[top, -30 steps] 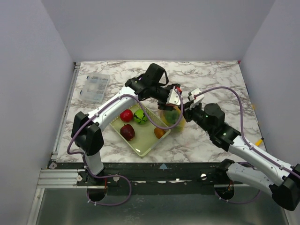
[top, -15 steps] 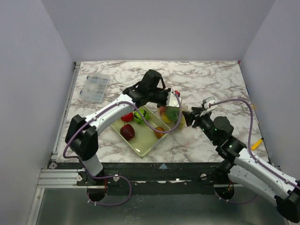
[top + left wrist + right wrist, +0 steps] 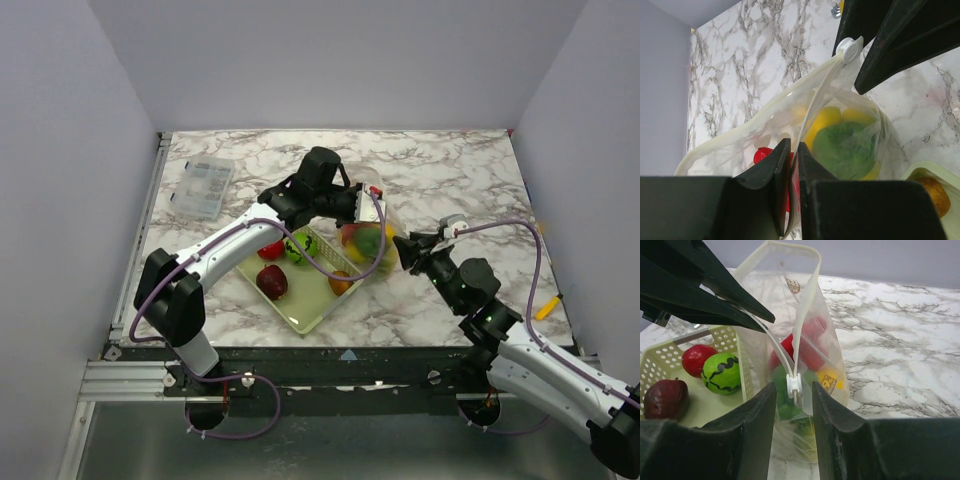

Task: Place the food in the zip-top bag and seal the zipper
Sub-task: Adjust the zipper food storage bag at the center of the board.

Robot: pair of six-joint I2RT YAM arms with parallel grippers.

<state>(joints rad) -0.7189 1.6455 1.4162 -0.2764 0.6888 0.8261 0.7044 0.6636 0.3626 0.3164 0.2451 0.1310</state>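
1. At right gripper (image 3: 791, 390): fingers parted either side of slider (image 3: 794, 385), nothing pinched; seemingly placed to run the zipper (image 3: 807, 305) shut.
2. The left gripper (image 3: 793, 146) is clenched on bag (image 3: 730, 150) rim, holding it upright and taut.
3. Beyond fingers: food (image 3: 840, 150) in bag; more in basket (image 3: 660, 365).

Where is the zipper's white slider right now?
Right wrist view: the white slider sits on the zip-top bag's near edge, in the gap between the right fingers, basket to its left.
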